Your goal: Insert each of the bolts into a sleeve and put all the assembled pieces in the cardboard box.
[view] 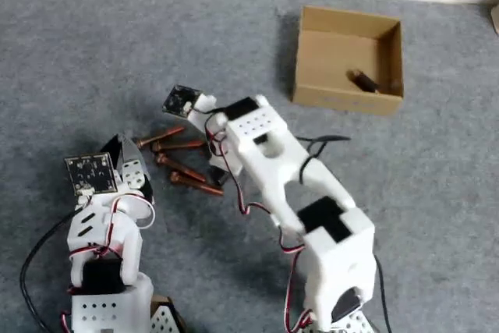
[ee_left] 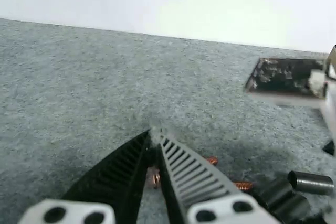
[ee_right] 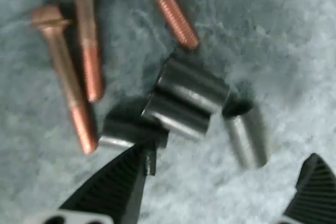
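sleeves (ee_right: pixel 189 103) lie blurred under wide-open right claw (ee_right: pixel 228 159); left claw (ee_left: pixel 156 137) closed, bolts (ee_left: pixel 211 160) half hidden behind it.

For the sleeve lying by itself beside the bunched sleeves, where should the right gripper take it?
Take the lone sleeve across its middle, from straight above, one pad on each long curved side. It lies flat and both long sides look free, while one end sits close to the sleeve cluster. The open right gripper hangs over it.
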Tool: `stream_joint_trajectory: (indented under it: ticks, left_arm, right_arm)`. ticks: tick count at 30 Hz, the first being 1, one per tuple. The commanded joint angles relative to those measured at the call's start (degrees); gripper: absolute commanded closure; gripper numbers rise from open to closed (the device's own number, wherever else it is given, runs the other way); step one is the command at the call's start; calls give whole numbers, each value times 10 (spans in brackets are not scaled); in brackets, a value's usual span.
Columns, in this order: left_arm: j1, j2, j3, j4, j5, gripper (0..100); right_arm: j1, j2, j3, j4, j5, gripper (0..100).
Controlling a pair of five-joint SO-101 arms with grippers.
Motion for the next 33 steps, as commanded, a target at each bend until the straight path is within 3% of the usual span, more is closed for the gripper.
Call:
stream_joint_trajectory:
  ticks: [1, 18, 21, 25, 33]
  left_arm:
    - [-7, -7, -39, 2, 1, 989]
    - [-7, -7, -40, 2, 1, 989]
    - [-7, -7, -40, 2, 1, 989]
    - [-7, -7, -40, 2, 1, 989]
    - [-7, -7, -39, 2, 1, 989]
  right_arm:
    - [32, 73, -78, -9, 7, 610]
    - [87, 111, -87, 32, 4, 613]
    - [85, 111, -70, 42, 4, 717]
    - [83, 111, -50, 37, 3, 995]
    - [80, 108, -48, 42, -16, 994]
